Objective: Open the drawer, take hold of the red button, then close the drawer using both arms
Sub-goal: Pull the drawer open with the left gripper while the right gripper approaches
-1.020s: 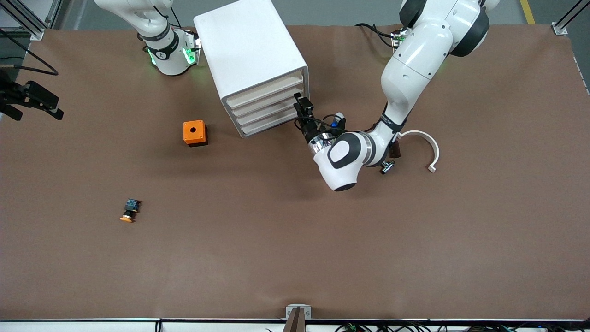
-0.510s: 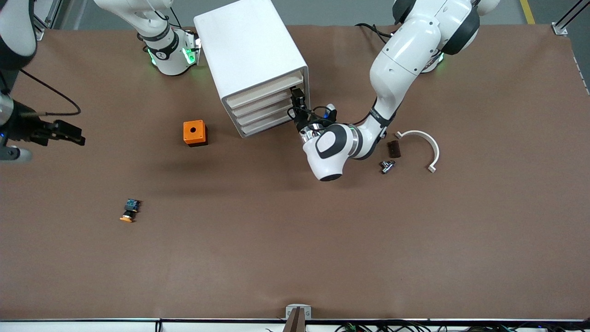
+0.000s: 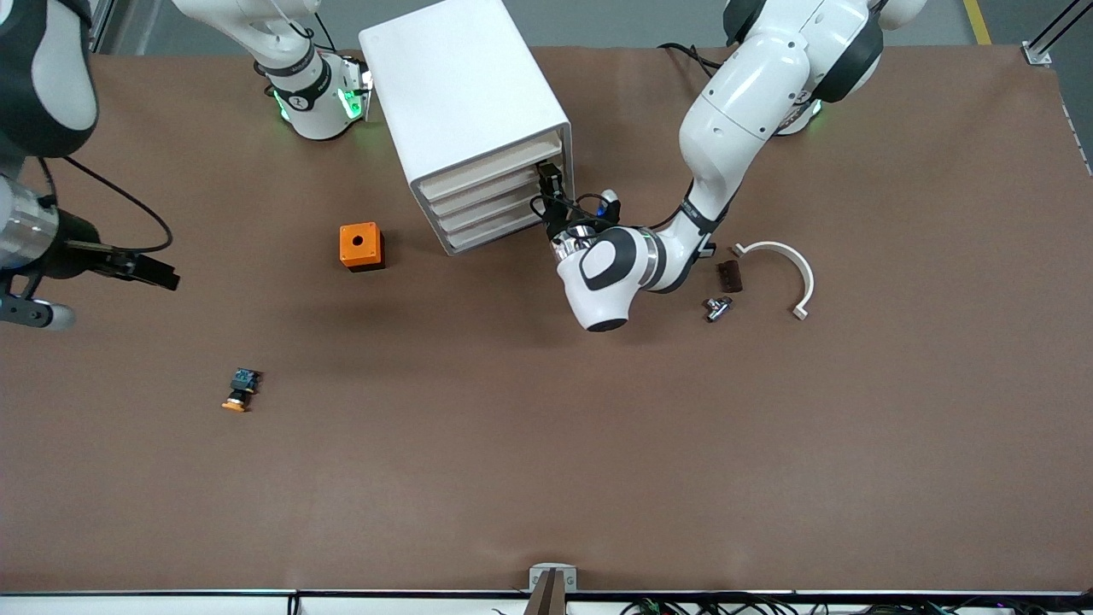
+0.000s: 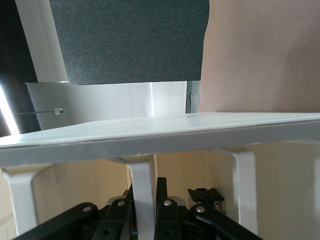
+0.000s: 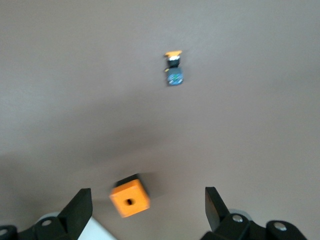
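The left gripper (image 3: 551, 184) is clamped on a drawer handle (image 4: 141, 190) of the white cabinet (image 3: 465, 111), apparently the 2nd drawer down; all 4 drawers are closed. The right gripper (image 3: 158, 275), fingers wide apart and empty, hovers over the desk (image 3: 546, 444) at its arm's end. The red button is not visible, presumably inside. Next, a straight pull outward.

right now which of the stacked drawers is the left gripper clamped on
The second drawer down of the white cabinet: the left gripper pinches its handle at the end of the front; the other three drawers go untouched.
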